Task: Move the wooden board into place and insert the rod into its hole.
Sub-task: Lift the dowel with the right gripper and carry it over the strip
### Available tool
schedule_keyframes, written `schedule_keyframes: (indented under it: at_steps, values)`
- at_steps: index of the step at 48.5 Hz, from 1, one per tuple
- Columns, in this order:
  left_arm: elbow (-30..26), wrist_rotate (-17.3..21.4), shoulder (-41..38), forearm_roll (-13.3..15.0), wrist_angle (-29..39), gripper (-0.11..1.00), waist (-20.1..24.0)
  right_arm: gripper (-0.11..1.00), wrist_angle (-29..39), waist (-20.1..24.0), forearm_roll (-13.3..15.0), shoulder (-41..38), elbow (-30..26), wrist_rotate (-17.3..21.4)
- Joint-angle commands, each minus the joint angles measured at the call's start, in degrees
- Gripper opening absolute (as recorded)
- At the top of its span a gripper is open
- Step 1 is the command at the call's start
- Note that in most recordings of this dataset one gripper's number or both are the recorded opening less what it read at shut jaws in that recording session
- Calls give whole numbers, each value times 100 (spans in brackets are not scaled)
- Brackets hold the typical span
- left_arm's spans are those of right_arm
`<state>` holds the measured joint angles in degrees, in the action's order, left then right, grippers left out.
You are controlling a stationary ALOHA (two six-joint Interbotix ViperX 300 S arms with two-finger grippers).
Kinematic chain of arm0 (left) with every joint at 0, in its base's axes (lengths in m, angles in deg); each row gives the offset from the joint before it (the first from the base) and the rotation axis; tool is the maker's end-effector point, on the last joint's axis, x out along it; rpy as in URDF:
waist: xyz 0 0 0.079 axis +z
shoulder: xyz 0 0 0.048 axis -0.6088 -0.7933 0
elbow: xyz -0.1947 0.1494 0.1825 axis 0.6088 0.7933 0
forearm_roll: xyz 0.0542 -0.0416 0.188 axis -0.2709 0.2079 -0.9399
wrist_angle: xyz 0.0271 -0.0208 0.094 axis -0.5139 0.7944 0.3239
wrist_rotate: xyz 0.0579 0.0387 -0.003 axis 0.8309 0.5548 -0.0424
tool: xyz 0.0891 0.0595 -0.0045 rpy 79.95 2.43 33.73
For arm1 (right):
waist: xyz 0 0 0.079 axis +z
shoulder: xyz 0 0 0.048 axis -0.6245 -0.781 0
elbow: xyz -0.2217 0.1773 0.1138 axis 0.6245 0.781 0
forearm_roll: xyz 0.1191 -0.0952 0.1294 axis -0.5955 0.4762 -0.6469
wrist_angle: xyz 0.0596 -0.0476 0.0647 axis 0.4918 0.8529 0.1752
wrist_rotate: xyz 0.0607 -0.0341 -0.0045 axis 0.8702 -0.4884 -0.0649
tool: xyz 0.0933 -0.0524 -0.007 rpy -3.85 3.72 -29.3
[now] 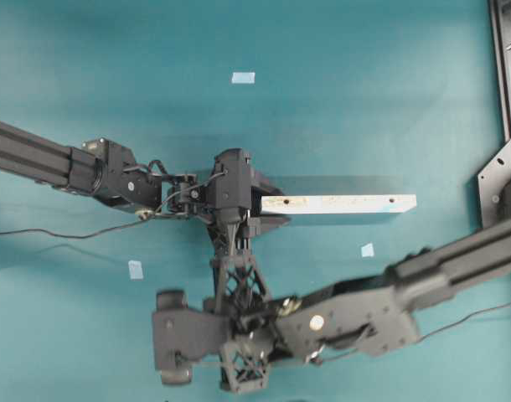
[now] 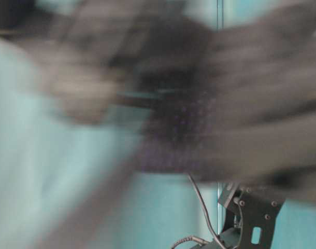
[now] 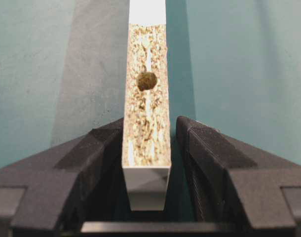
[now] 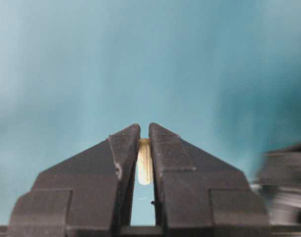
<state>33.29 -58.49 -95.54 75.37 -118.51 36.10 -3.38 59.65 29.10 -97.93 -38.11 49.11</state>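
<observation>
The left hand [image 3: 146, 163] grips one end of the board [image 1: 339, 203], which juts out level above the teal bench [image 1: 364, 100], speckled edge and its hole [image 3: 146, 81] facing up. Below the board, the right hand [image 4: 144, 148] is closed on the rod [image 4: 144, 168], pinched upright between its fingertips.

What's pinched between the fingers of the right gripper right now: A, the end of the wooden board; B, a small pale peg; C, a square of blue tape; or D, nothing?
B: the right wrist view shows the right gripper with its fingers closed on a small pale peg.
</observation>
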Motion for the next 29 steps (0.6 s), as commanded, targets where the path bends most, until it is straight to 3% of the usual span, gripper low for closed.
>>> schedule_keyframes:
  at_steps: [1,10,17,29]
  values:
    - [26,0,18,9,123,48,-44,10,-123,-149,70,519,0,0]
    - [35,0,18,9,123,48,-44,10,-826,-325,281,993,483,0]
    - [35,0,18,9,123,48,-44,10,-2030,-448,492,1354,1099,9]
    - [35,0,18,9,123,47,-44,10,-3964,-747,501,1758,1986,0]
